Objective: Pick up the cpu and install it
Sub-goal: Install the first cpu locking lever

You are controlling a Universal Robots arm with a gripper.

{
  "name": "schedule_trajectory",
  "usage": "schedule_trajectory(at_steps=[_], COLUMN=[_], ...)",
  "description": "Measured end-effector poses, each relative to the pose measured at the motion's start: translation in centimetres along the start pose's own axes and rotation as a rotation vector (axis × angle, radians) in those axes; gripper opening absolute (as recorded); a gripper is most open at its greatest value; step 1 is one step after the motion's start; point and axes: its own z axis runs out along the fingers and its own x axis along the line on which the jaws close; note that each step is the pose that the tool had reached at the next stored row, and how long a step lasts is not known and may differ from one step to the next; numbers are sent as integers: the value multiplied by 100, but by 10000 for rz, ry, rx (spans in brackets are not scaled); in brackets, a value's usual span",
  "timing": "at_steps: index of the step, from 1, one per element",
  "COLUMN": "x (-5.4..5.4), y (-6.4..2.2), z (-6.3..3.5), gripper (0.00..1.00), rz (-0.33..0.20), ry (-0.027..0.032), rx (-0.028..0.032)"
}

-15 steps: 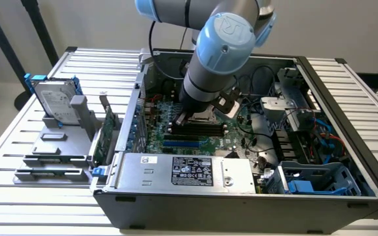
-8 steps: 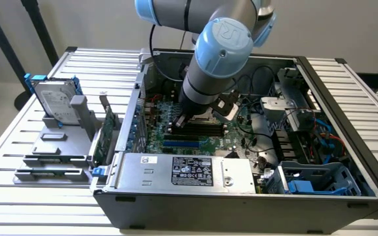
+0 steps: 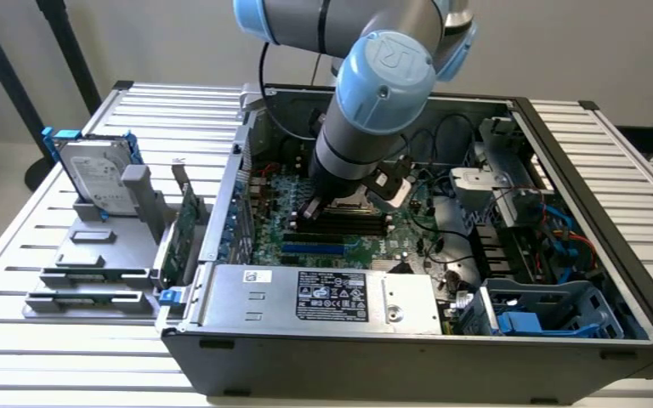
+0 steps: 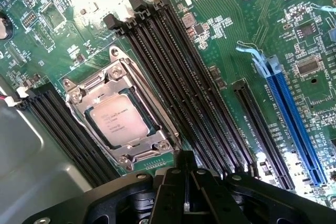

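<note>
As the wrist view shows, your cpu (image 4: 122, 121) sits in its socket (image 4: 123, 114) on the board (image 4: 220, 51), just ahead of the claw (image 4: 184, 182). You hold nothing. The claw is clenched.

The cpu (image 4: 122, 120) sits in its socket (image 4: 79, 95) between memory slots (image 4: 184, 85).

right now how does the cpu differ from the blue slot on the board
The cpu is a small square with a shiny silver-grey metal top; the blue slot is a long, narrow plastic strip. The cpu sits inside a metal socket frame; the blue slot stands bare, with nothing plugged in. Both lie flat on the green motherboard.
</note>
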Motion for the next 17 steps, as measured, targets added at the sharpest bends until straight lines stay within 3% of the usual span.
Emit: schedule_trajectory(at_steps=[10,17], x=[9,1], y=[-7,-18], z=[19,43], gripper=[11,11], rz=[140,215], ry=[39,15], rx=[-44,-92])
